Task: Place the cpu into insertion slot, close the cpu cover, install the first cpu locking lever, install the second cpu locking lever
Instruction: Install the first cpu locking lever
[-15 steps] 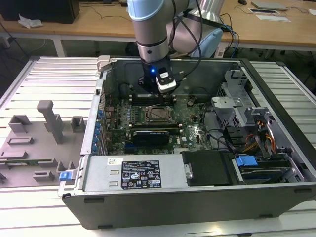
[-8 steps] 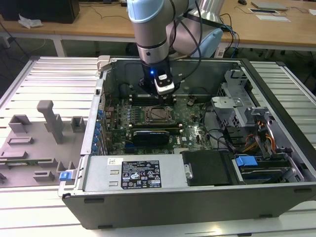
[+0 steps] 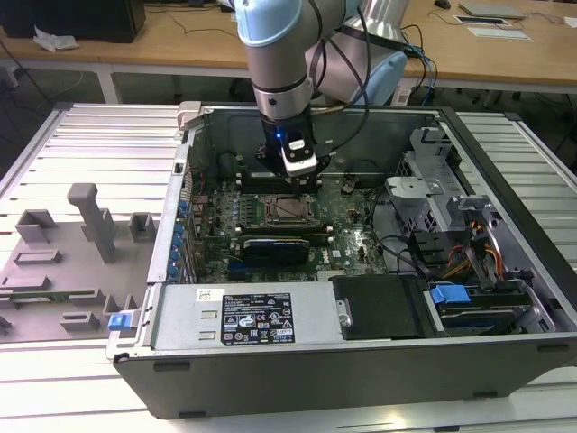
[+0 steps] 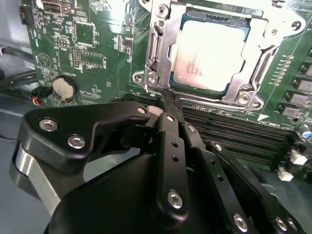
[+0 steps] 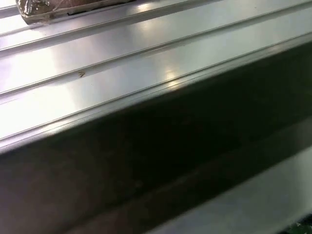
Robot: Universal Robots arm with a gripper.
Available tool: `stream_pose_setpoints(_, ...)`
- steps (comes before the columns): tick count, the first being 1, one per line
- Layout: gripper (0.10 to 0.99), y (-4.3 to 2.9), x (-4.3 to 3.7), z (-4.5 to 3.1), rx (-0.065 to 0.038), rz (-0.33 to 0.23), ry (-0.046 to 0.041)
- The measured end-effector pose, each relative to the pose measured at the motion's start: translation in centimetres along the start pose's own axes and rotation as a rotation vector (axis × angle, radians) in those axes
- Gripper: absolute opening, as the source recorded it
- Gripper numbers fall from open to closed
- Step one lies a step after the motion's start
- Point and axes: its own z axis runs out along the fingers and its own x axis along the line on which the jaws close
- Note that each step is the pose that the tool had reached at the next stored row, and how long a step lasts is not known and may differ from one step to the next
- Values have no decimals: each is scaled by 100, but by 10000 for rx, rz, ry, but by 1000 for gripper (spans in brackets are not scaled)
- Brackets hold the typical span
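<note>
The cpu (image 4: 209,51), a pale metal square, lies flat in the insertion slot (image 4: 157,78) on the green board. The cpu cover (image 4: 265,61), a silver frame, lies down around the chip's edges. My gripper (image 4: 170,103) is shut, its black fingers (image 4: 170,146) meeting in a point right at the slot's near rim. I cannot tell whether a thin lever is between the tips. In the exterior view the gripper (image 3: 302,178) hangs inside the open computer case, just behind the insertion slot (image 3: 290,209).
Black memory slots (image 4: 234,131) run beside the socket, and a coin battery (image 4: 63,87) sits on the board. A black heatsink block (image 3: 275,245), a drive cage (image 3: 424,194) and cables (image 3: 469,253) crowd the case. Grey fixtures (image 3: 95,221) stand on the ribbed table (image 5: 122,63).
</note>
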Motion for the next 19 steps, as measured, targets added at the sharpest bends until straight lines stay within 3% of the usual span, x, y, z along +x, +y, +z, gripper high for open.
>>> stream_pose_setpoints(11,106,-23,-42,-3,-9,13,5)
stream_pose_setpoints(19,106,-4,-67,-141,-10,13,5)
